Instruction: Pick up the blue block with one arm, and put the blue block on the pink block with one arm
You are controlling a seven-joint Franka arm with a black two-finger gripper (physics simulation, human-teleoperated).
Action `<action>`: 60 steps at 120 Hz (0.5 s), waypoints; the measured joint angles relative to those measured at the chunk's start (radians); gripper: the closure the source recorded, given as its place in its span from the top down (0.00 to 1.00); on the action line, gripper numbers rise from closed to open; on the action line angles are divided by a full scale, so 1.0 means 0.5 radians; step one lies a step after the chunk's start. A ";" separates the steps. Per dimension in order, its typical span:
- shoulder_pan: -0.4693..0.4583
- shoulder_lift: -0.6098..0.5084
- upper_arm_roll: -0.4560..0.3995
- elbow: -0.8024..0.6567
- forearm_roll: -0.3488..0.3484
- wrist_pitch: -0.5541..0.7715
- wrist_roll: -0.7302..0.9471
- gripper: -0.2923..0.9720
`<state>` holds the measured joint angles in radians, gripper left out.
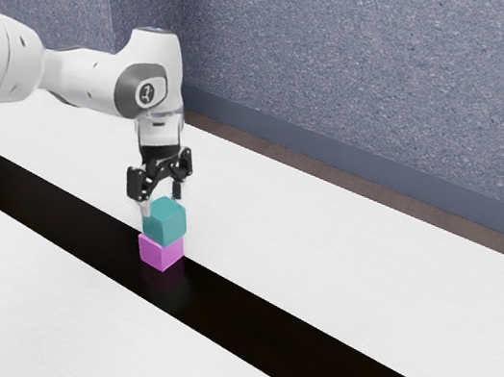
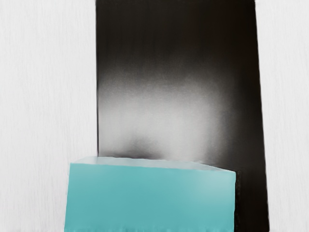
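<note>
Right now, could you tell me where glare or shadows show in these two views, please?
Wrist view: a pale, hazy sheen spreads over the black strip just beyond the blue block. Exterior view: the strip looks evenly dark, with only a faint glossy tint at the pink block's foot; the white table is softly lit, without hard shadows.

Nothing legible anywhere; a round emblem (image 1: 145, 90) (too small to read) marks the arm joint (image 1: 146, 60) above the gripper (image 1: 157, 197).
</note>
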<state>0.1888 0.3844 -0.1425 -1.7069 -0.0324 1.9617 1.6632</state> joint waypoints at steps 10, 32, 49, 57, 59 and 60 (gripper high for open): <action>-0.006 -0.185 -0.003 -0.006 -0.001 -0.075 -0.006 0.75; -0.110 -0.750 0.008 0.072 0.037 -0.476 -0.139 0.76; -0.338 -0.891 0.135 0.270 0.175 -0.843 -0.413 0.76; -0.314 -0.922 0.128 0.349 0.198 -0.948 -0.543 0.77; -0.303 -0.925 0.128 0.386 0.198 -0.969 -0.575 0.77; -0.297 -0.926 0.128 0.401 0.197 -0.979 -0.590 0.77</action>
<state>0.0401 -0.0784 -0.0787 -1.5063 0.0663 1.4723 1.3680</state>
